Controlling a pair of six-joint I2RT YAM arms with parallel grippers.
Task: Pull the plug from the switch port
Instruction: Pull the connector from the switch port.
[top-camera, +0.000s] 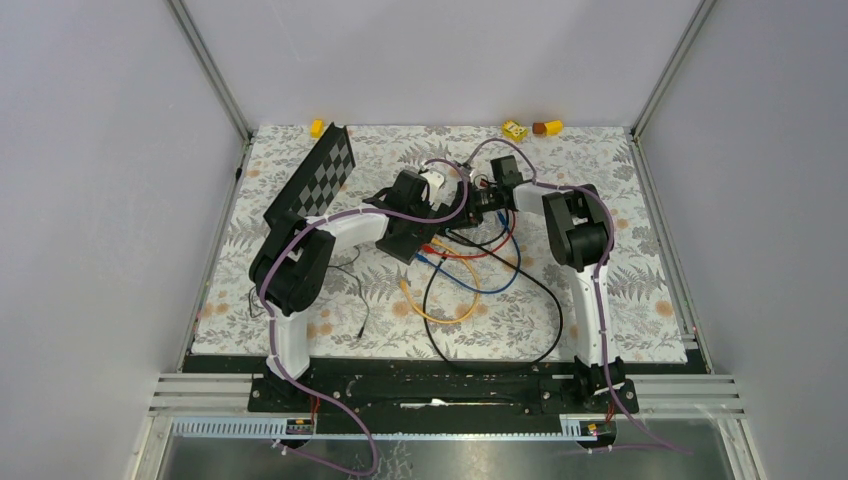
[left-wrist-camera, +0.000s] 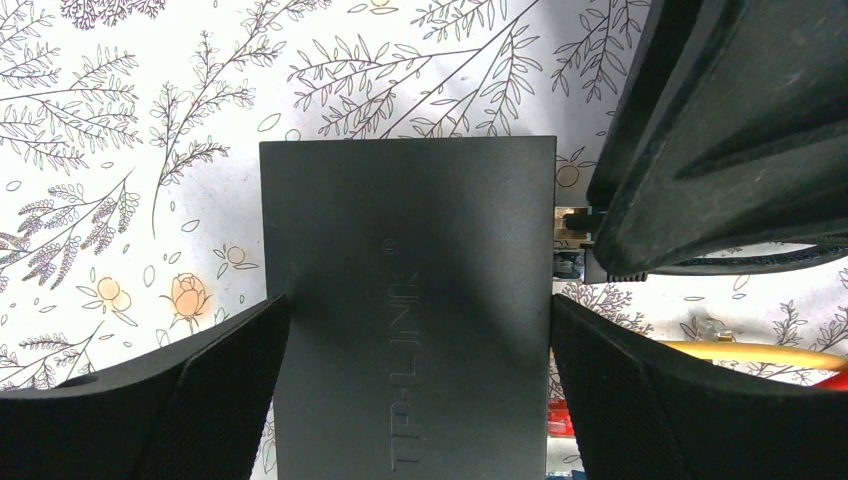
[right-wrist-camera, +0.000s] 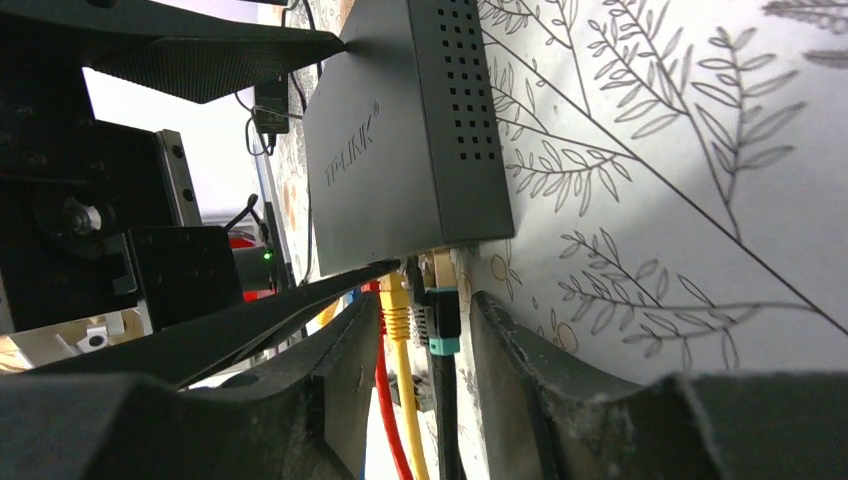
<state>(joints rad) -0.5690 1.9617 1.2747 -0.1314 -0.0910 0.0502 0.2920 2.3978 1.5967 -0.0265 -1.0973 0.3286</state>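
**Location.** The flat matte-black rectangular switch (left-wrist-camera: 410, 300), with a brand name embossed on its top face, lay flat on the floral-patterned table (left-wrist-camera: 130, 130) near the middle of the work area, between the two arms. Its port edge was turned toward the right arm.

**Gripper state.** The left gripper (left-wrist-camera: 415, 325) was spread wide astride the switch. Its black fingers (left-wrist-camera: 200, 400) stood at both opposite side walls, but the jaws were fully open and had not closed on the housing. The right gripper (right-wrist-camera: 428, 305) was partly spread at the port edge. Two connectors sat between its jaws: a yellow moulded plug (right-wrist-camera: 396, 305) and a teal-booted plug (right-wrist-camera: 442, 322) on a black cable. Whether the pads pressed on either one could not be told. A red cable (right-wrist-camera: 385, 400) ran just beside the yellow plug.

**Handling.** The switch was judged light, with a smooth hard shell likely to slide on the table unless held, so a clamp across its side walls would suit it. The plug was judged small and rigid, and probably held in its port by a latch tab. Hold should be taken on the plug body or boot, never on the flexible cable, and the pull made straight along the port axis. The close spacing made it likely that a neighbouring plug would be caught as well.
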